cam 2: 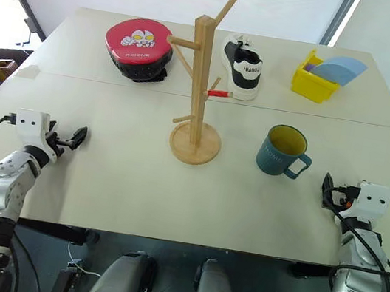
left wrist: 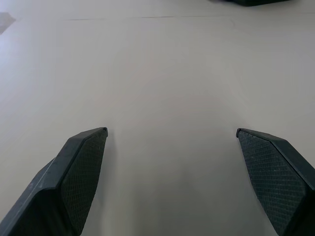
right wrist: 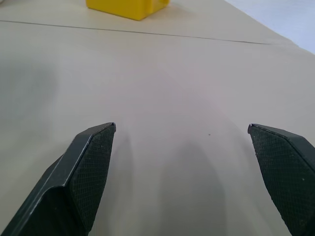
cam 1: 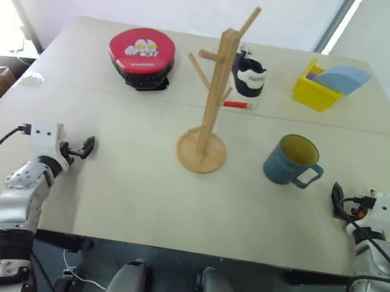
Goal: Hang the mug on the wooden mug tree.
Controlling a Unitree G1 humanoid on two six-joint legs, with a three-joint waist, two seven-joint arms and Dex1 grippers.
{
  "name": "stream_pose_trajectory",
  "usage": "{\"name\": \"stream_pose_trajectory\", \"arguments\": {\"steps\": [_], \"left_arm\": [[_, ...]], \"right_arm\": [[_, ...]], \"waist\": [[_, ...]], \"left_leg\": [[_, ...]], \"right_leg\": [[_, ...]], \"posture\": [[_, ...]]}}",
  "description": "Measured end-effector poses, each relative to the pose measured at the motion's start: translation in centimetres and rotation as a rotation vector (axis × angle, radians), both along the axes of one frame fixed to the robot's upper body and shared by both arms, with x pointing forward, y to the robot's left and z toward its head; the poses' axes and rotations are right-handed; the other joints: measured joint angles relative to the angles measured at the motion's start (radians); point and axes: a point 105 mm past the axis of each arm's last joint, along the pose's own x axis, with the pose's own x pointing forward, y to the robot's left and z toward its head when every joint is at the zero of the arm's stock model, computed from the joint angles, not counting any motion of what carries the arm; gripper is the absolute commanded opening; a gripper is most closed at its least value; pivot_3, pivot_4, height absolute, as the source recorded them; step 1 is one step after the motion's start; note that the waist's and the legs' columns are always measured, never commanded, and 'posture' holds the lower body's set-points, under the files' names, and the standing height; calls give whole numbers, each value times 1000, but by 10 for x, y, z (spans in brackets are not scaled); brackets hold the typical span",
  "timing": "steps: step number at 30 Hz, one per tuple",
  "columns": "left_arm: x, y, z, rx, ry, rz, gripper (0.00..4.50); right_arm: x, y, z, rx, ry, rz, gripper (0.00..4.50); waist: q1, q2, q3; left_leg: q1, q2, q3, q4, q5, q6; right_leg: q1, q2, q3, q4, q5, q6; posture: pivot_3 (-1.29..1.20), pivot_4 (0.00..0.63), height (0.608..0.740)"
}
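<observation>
— Starting nearest: both arms rest low at the table's (cam 1: 133,203) front corners. The left end effector (left wrist: 170,135) has its fingers spread wide over bare tabletop, nothing between them. The right end effector (right wrist: 182,130) is just as wide and just as empty.

— Where is the mug (cam 2: 282,151)?

— Upright on the table, to the left of the right end effector and apart from it, loop handle turned toward that arm, yellow inside showing.

— How would it handle?

— Glazed ceramic, I'd judge: stiff, fairly heavy, slippery and chippable. I'd pinch the wall at the rim opposite the handle, leaving the loop free for a peg.

— And the wooden mug tree (cam 2: 201,72)?

— Mid-table, left of the mug and well apart, on its round base with slanted pegs; probably easy to tip. Behind it lie a black-and-white sneaker (cam 2: 242,68), a red round case (cam 2: 139,41) and a yellow bin (cam 2: 313,82).
</observation>
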Motion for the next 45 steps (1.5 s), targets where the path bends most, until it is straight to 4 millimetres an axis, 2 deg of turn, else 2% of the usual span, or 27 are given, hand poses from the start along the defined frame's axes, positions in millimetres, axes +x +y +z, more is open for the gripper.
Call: {"name": "stream_pose_trajectory", "arguments": {"steps": [15,19,23,27,31,36,38,40,45], "left_arm": [[3,-2,4,-2,-14,-12,4500],[-4,-15,7,-20,-31,-99,4500],[-12,-49,13,-22,-52,-287,4500],[-31,-103,13,-28,-36,-592,4500],[-55,-158,19,-44,-23,-886,4500],[-79,-210,29,-38,-35,-1148,4500],[-83,-223,34,-34,-47,-1211,4500],[-83,-228,38,-24,-57,-1233,4500],[-82,-232,42,-9,-66,-1254,4500]], "right_arm": [[-2,-2,-1,-9,6,-15,4436],[-9,1,-5,-6,13,-8,4436],[-14,9,1,-10,-6,36,4436],[-26,20,2,-31,9,113,4436],[-35,44,-6,-52,63,243,4436],[-36,72,-5,-44,55,340,4436],[-32,83,-4,-31,33,353,4436],[-27,88,-2,-19,9,335,4436],[-13,83,10,-11,-60,251,4436]], "waist": [[0,0,0],[0,0,0],[1,0,0],[1,0,0],[0,1,0],[-1,2,0],[0,2,0],[0,2,0],[1,3,0]], "left_leg": [[0,0,0,0,0,0],[-1,0,0,0,0,0],[0,0,0,0,0,0],[-1,0,0,-1,0,0],[-1,1,0,-1,0,0],[-1,1,0,-1,0,0],[0,1,0,-1,0,0],[-1,1,0,-1,0,0],[-1,0,0,0,0,0]], "right_leg": [[0,0,0,0,0,0],[0,0,0,-1,0,0],[0,-1,1,-1,-2,-4],[0,-1,1,-2,-2,-4],[0,-1,1,-2,-3,-5],[0,-1,1,-2,-3,-5],[0,0,1,-2,-3,-5],[0,0,1,-2,-3,-5],[0,2,1,-2,-3,-5]], "posture": [[0,150,735],[0,150,735],[0,150,735],[0,150,735],[0,150,735],[0,150,735],[0,150,735],[0,150,735],[0,150,735]]}}
